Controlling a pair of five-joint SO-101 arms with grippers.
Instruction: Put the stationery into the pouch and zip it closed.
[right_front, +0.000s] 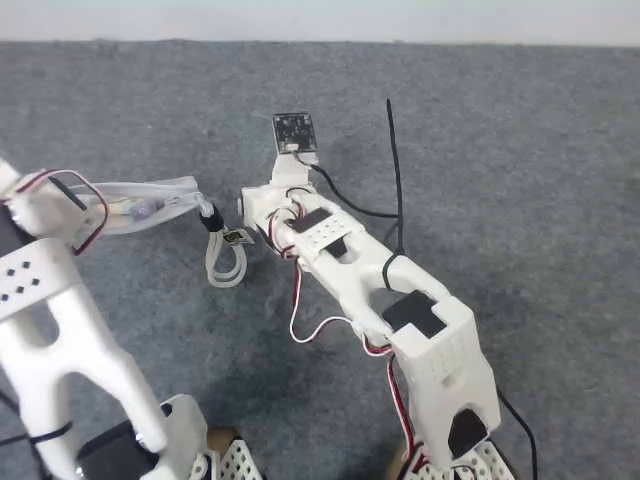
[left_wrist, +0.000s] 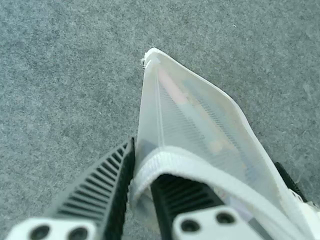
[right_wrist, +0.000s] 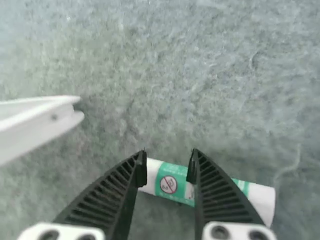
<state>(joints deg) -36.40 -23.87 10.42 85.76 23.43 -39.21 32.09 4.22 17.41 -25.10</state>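
Grey carpet (right_front: 520, 150); pouch (left_wrist: 200, 130) pinched in left tool (left_wrist: 144, 167); white stick (right_wrist: 170, 184) below right tool (right_wrist: 168, 152).

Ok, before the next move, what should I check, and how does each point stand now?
1. Left gripper holds the pouch: ok, fingers closed on its banded end.
2. Stationery inside: something shows through the mesh; whether it is everything, cannot tell.
3. Right gripper ready to grasp: ok, fingers apart above a white, green-labelled piece.
4. Zip closed: cannot tell.
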